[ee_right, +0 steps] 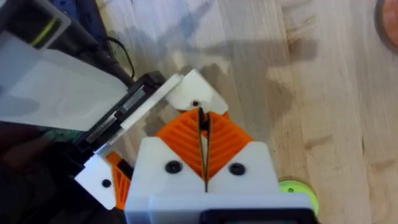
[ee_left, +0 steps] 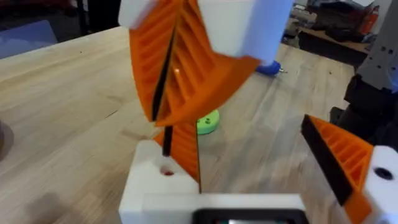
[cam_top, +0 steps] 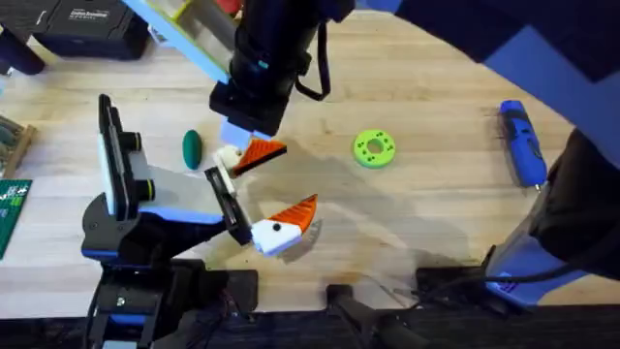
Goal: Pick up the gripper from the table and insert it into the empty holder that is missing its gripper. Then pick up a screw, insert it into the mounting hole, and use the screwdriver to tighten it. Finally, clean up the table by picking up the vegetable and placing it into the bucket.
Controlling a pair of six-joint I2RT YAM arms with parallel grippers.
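My right gripper (cam_top: 250, 136) reaches across from the far side and is shut on the orange wedge of the gripper (cam_top: 254, 155), a white block with a ribbed orange tip. In the right wrist view that white block (ee_right: 194, 95) meets the holder (ee_right: 134, 107), the thin black bar (cam_top: 221, 192) on my left arm. My left gripper (cam_top: 262, 189) stands open, and its other white and orange finger (cam_top: 289, 225) is apart from the block. The dark-green vegetable (cam_top: 192, 147) lies left of them. At the far right lies the blue screwdriver (cam_top: 521, 142). The screw is out of view, but the red rim of the bucket shows at the top edge.
A bright-green disc with holes (cam_top: 374, 149) lies right of the grippers. A black case (cam_top: 82, 24) stands at the back left, and a green circuit board (cam_top: 12, 208) lies at the left edge. Bare wood stretches between disc and screwdriver.
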